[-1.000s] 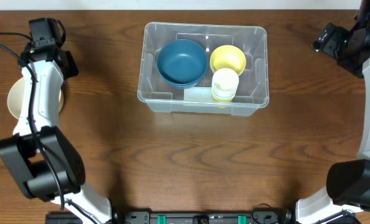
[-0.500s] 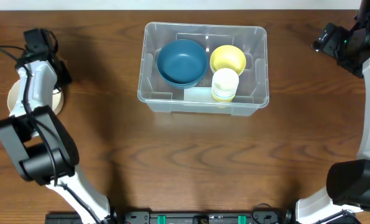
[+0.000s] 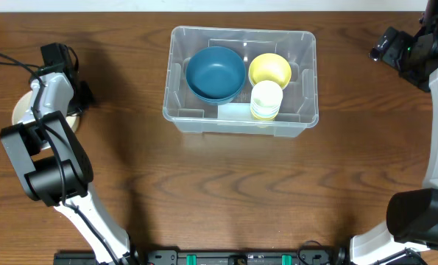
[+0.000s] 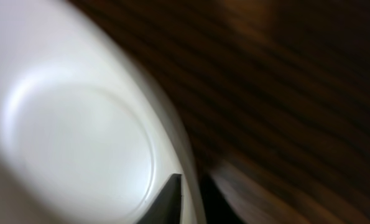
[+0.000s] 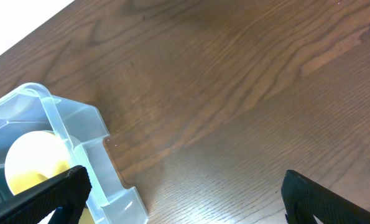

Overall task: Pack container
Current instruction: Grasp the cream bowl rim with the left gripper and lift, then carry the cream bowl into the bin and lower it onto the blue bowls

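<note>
**Left pincer grips a bowl that is not yet packed**

The left pincer (image 4: 192,202) is pressed together on the rim of a pale bowl (image 4: 79,143), with one dark tip on each side of the lip. The bowl sits at the far left of the wooden surface (image 3: 219,191), well apart from the container (image 3: 241,126). The clear container stands centre-far and already holds a blue bowl (image 3: 215,72), a yellow bowl (image 3: 269,68) and a stack of pale cups (image 3: 266,99).

The right pincer (image 5: 188,199) is spread wide and empty, beyond the container's right end.

The step in hand looks like picking up the pale bowl. The next move probably calls for a lift clear of the surface, a carry rightward over the container's rim, and a release into whatever space is left.

The surface is dark brown, grained wood. Only a pale strip along its far edge shows anything of the room.
</note>
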Robot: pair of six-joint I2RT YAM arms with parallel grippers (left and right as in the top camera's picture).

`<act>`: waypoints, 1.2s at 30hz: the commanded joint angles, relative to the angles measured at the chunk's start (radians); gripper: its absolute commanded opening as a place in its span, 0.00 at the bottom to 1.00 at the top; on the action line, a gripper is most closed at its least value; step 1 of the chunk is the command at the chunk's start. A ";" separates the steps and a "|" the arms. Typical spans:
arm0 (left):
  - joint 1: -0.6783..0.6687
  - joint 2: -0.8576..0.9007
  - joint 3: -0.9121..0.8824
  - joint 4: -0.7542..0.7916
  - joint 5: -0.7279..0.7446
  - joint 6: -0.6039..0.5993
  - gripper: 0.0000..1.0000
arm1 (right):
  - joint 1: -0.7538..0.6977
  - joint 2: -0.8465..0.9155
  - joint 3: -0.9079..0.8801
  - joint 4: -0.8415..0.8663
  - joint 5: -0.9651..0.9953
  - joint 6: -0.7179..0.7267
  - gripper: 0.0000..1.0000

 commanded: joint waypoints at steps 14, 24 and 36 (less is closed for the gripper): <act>-0.041 -0.101 0.000 -0.038 0.207 -0.031 0.06 | -0.004 -0.016 0.013 0.000 0.003 0.008 0.99; -0.167 -0.368 0.000 -0.037 0.275 -0.022 0.06 | -0.004 -0.016 0.013 0.000 0.003 0.008 0.99; -0.572 -0.608 0.000 0.010 0.276 0.070 0.06 | -0.004 -0.016 0.013 0.000 0.003 0.008 0.99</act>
